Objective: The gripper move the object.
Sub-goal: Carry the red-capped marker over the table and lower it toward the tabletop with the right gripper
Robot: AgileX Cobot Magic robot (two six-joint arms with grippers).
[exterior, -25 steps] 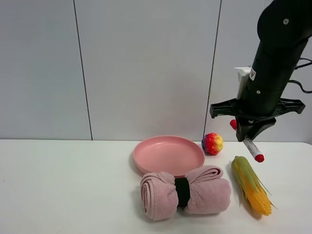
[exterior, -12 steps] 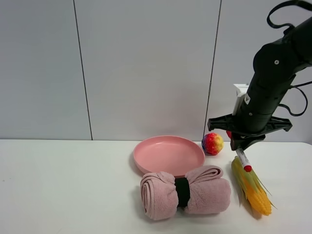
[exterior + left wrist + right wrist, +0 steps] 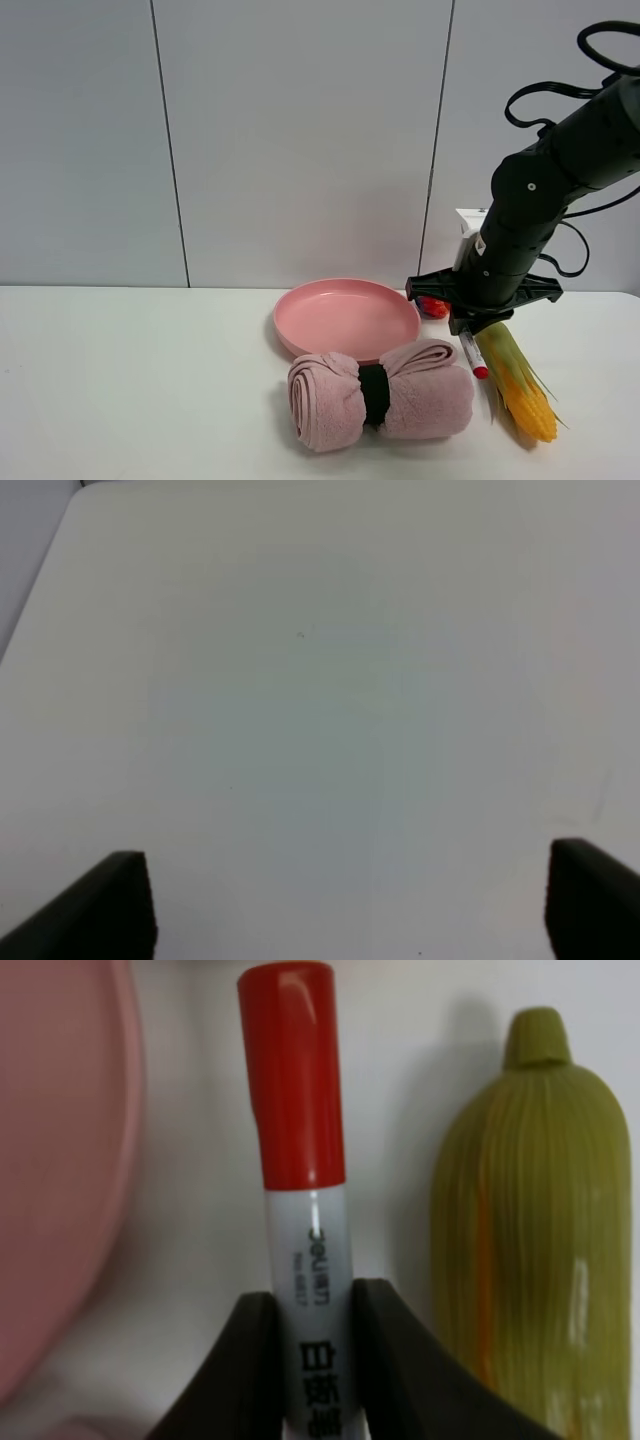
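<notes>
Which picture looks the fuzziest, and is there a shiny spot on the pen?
Right wrist view: the marker pen is fairly sharp, with a pale shine streak down its red cap, but the pink plate beside it is soft and blurred. Left wrist view: washed out, only pale table with almost no detail. Exterior high view: even light, sharp, faint shadows.

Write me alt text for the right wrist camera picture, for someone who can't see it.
A black gripper clamps a white marker pen with a red cap, seen close up from the wrist. Beneath it is a white table, with the rim of a pink plate on one side of the pen and a yellow-green corn cob on the other.
</notes>
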